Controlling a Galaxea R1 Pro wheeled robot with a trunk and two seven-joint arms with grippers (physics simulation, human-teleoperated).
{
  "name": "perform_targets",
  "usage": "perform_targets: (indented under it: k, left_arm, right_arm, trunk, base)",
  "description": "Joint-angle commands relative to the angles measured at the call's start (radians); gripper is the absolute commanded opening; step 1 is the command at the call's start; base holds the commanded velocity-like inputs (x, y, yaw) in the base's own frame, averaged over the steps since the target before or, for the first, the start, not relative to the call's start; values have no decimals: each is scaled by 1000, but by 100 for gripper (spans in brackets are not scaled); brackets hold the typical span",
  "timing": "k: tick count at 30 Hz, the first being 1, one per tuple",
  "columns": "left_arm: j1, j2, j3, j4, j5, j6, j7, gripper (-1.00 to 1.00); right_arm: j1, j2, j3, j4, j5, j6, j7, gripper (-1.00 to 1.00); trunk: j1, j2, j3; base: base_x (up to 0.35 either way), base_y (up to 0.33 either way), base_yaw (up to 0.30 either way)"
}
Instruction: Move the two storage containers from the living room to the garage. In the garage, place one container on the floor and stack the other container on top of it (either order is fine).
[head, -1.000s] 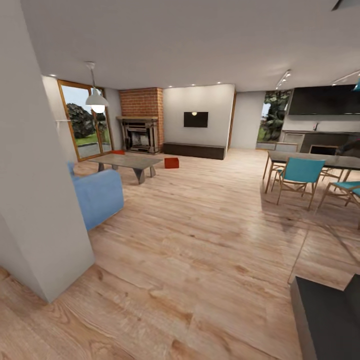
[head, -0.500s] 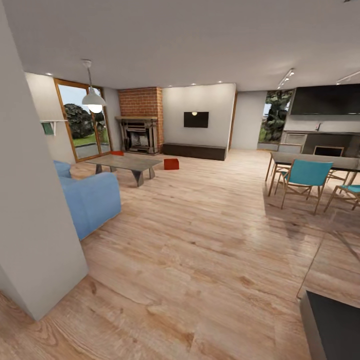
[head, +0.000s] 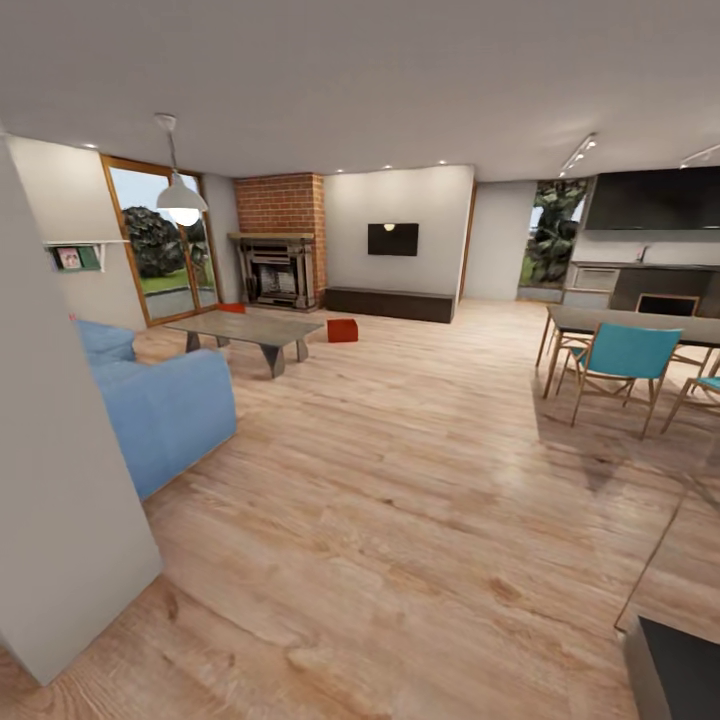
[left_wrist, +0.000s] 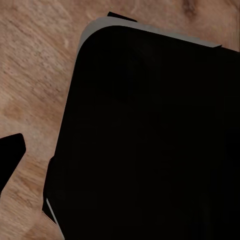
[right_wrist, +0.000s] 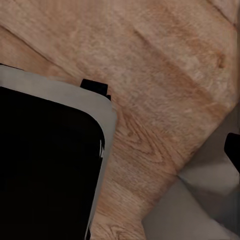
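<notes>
Bins (head: 342, 329) and (head: 232, 307) sit at 11 o'clock by fireplace (head: 277, 268), flanking table (head: 250, 329); can't tell my grippers' state.

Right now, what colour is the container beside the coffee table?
Red-orange container, clearest in the head view.

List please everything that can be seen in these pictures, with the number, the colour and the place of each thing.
storage containers: two, red-orange, on the wood floor at the far end; one right of the coffee table, the other partly hidden behind it
coffee table: one, grey, before the fireplace
fireplace: one, red brick, far wall
TV: one, black, on the white wall
low cabinet: one, dark, under the TV
sofa: one, blue, at left
pendant lamp: one, white, over the coffee table
dining chairs: at least two, teal, at right, nearest
dining table: one, dark, at right
floor: light wood planks
robot base: black with grey edge, in both wrist views
</notes>
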Motion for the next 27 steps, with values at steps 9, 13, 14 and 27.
perform_targets:
  k: [9,13,14,27]
  left_arm:
    - [0,0,1,-1,4,-2,1,100]
    - [0,0,1,-1,4,-2,1,100]
    - [0,0,1,-1,4,-2,1,100]
    - [0,0,1,-1,4,-2,1,100]
  right_arm:
    - [-1,1,1,0,-12,-7,0,100]
    - [-1,1,1,0,-12,-7,2,100]
    - [-1,0,1,0,-12,-7,2,100]
    - [-1,0,2,0,-11,-7,2,100]
  trunk:
    - [1,0,-1]
    - [1,0,-1]
    - [1,0,-1]
    - [1,0,-1]
  base:
    - [322,0,0]
    - [322,0,0]
    - [322,0,0]
    - [322,0,163]
